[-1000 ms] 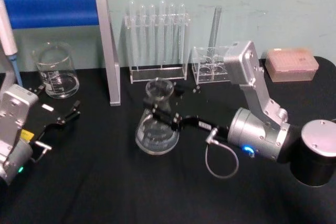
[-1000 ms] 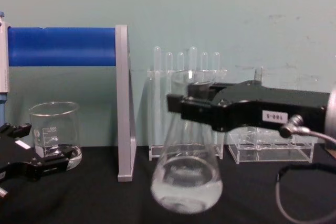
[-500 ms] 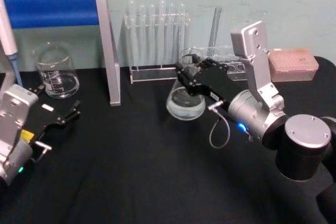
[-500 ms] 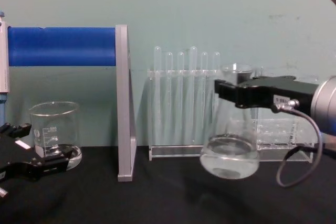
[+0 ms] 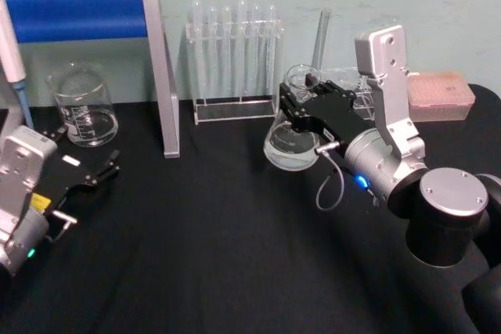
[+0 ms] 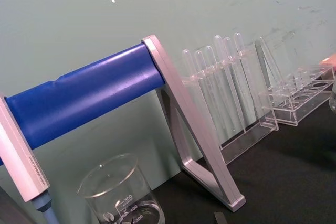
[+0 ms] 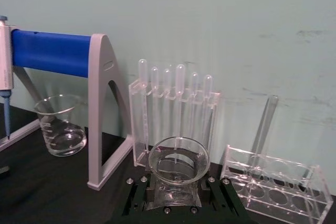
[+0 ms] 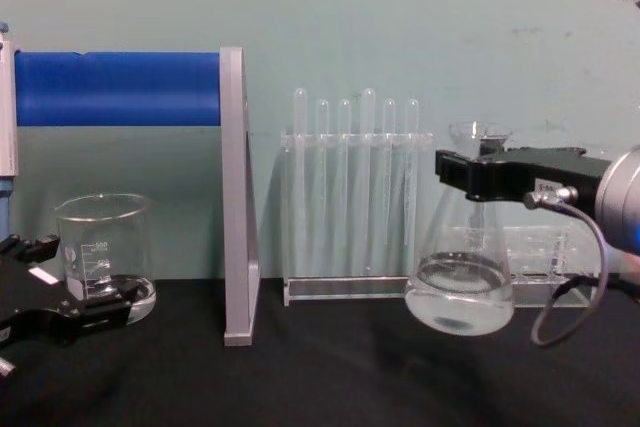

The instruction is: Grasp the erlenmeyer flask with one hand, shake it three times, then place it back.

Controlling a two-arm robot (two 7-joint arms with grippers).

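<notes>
Head view: erlenmeyer flask (image 5: 291, 145) is entered as held by the right gripper (image 5: 291, 109), jaws clenched on its neck. It is lifted off the black table (image 5: 196, 256), near the test tube rack (image 5: 235, 44). The left gripper (image 5: 88, 177) is parked beside the beaker (image 5: 82, 107), fingers spread, nothing held.
Right wrist view: the flask's round mouth is seen between the jaws.
Chest view: shallow clear liquid is recorded in the flask's base (slightly tilted). The beaker's contents cannot be told.
</notes>
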